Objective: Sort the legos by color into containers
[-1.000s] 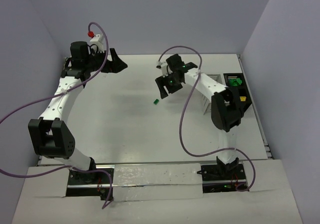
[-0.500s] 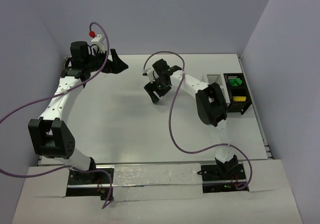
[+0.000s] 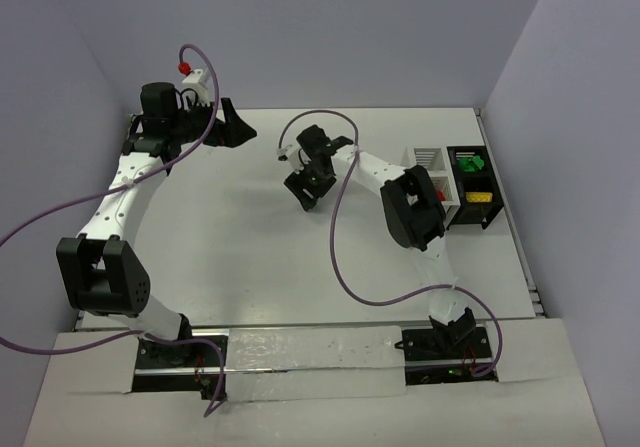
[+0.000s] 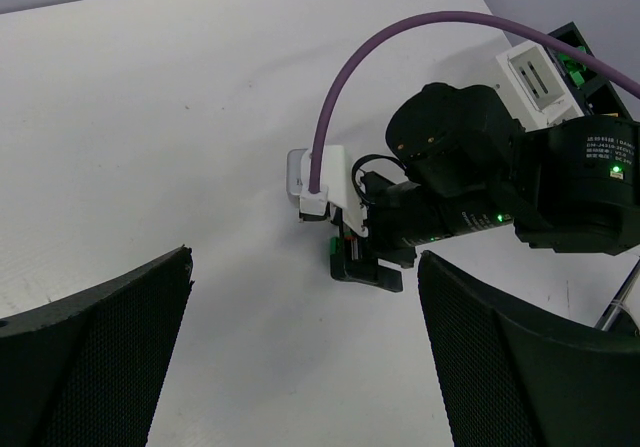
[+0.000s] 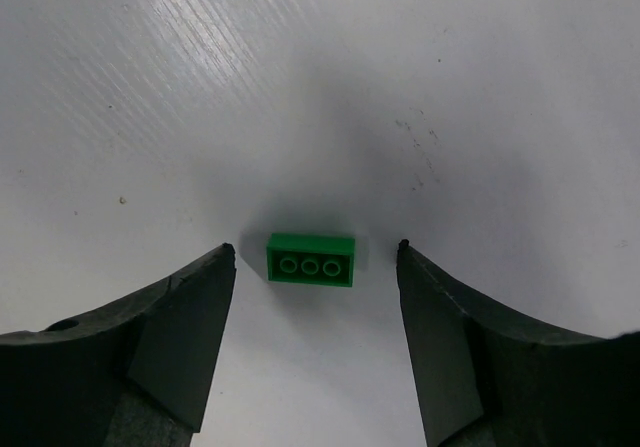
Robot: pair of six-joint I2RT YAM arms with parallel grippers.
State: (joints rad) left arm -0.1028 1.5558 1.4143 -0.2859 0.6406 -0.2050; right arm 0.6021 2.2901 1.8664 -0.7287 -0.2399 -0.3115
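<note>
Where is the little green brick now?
In the right wrist view, the green brick lies on the table between the open fingers of the right hand, touching neither.

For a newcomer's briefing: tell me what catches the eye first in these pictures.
A lone green lego lies on the white table inside the open right gripper, mid-table. At the right edge, the black tray holds a green brick and a yellow brick, beside the white slatted box.
</note>
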